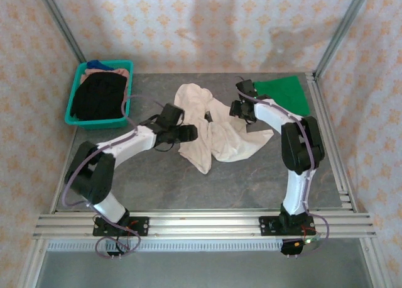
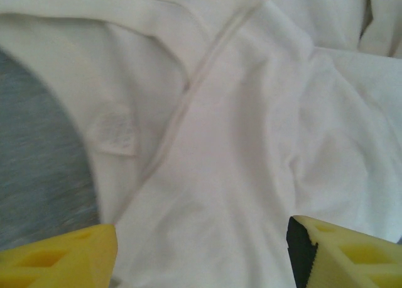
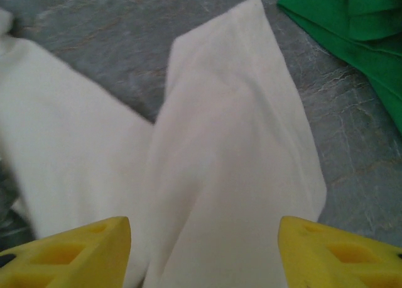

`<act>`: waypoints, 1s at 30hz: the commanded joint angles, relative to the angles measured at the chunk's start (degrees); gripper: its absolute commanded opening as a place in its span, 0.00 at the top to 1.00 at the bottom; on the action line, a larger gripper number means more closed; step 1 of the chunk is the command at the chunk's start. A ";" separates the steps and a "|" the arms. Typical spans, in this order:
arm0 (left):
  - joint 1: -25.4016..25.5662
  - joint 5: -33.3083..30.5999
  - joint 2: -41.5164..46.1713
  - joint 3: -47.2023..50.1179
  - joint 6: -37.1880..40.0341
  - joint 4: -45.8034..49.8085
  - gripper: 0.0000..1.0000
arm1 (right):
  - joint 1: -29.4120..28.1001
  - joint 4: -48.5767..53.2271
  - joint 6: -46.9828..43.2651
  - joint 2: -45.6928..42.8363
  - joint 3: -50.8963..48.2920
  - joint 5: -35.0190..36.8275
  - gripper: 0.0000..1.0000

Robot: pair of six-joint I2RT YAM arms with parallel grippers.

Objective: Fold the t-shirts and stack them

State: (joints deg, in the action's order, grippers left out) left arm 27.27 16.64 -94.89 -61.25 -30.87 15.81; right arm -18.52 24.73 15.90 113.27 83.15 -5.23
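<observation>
Trouble could come from the lumpy pile. The big cream cloth t-shirt [image 1: 217, 127] lay scrunched in the middle of the grey table [image 1: 188, 187]. The flat bright green t-shirt [image 1: 282, 92] sat at the far right corner.

The left claw [image 2: 202, 231] hung over the cream cloth with its yellow fingers wide apart, holding nothing. The right claw [image 3: 205, 225] was the same, over a long cream flap.

If a claw pinched two layers at once, I think the shirt would bunch up, not spread.

The left wrist camera showed a small white neck tag [image 2: 116, 131]. The top camera showed the whole pile and a teal plastic basket [image 1: 73, 102] of dark clothes.
</observation>
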 commanded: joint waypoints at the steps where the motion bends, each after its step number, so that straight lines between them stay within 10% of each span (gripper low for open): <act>1: 0.08 -1.51 -5.68 -5.58 1.66 1.89 0.31 | 1.23 -0.41 1.31 3.13 1.83 -4.67 0.39; 12: -1.56 1.15 -10.68 -11.43 3.35 5.99 1.00 | 1.62 3.47 0.76 -0.92 1.49 0.47 0.93; 23: -12.84 -2.53 13.77 -7.40 5.31 10.82 1.00 | 0.74 9.55 -3.71 -24.38 -4.61 4.43 1.00; 26: -12.46 -0.42 13.08 -6.88 5.85 10.52 0.94 | 1.00 9.55 -4.88 -25.74 -8.54 11.23 0.60; 30: -7.32 0.84 6.08 -7.48 8.03 11.39 0.61 | 2.10 18.72 -2.69 -22.82 -9.24 20.70 0.47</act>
State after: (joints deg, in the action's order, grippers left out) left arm 15.94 16.47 -82.17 -70.32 -25.45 23.83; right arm -17.15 34.35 12.86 87.07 77.17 5.21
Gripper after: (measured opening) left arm 0.320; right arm 0.496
